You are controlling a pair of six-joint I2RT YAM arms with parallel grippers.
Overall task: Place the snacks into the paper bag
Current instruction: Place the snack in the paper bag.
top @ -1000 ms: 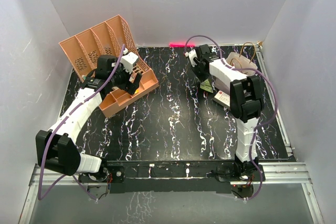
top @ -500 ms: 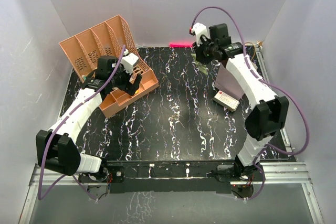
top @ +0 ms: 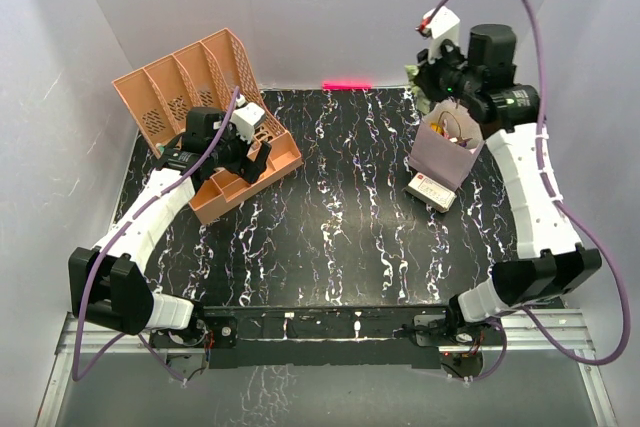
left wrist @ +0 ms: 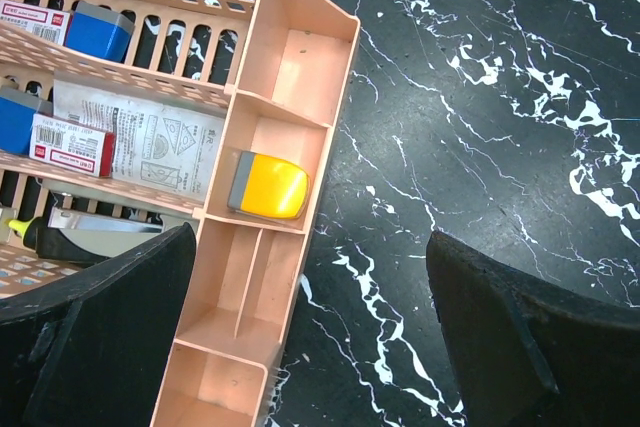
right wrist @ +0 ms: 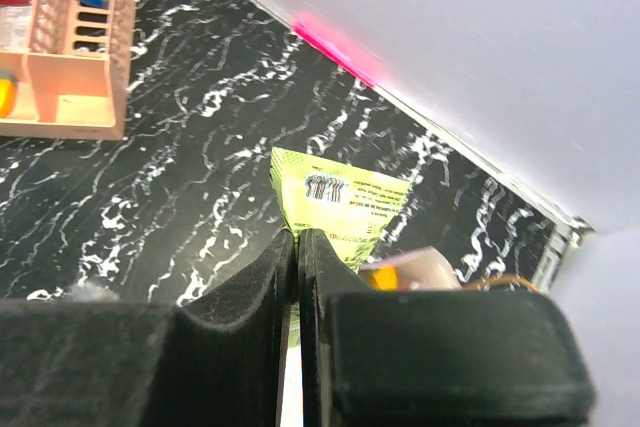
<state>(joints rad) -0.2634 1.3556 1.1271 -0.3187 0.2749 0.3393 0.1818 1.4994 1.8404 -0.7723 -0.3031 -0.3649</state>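
Observation:
My right gripper is raised above the back rim of the pale lilac paper bag and is shut on a lime-green snack packet. The packet hangs from the jaws over the table, next to the bag's open top. In the top view only the packet's edge shows. Some colourful snacks lie inside the bag. My left gripper hovers over the front corner of the peach organiser. It is open and empty.
A white box with a red mark lies just in front of the bag. The organiser stands at the back left and holds a yellow item, small boxes and papers. White walls enclose the black marbled table.
My right arm has lifted the green packet from the table's back middle and swung it right and up, over the paper bag. The left arm has not moved.

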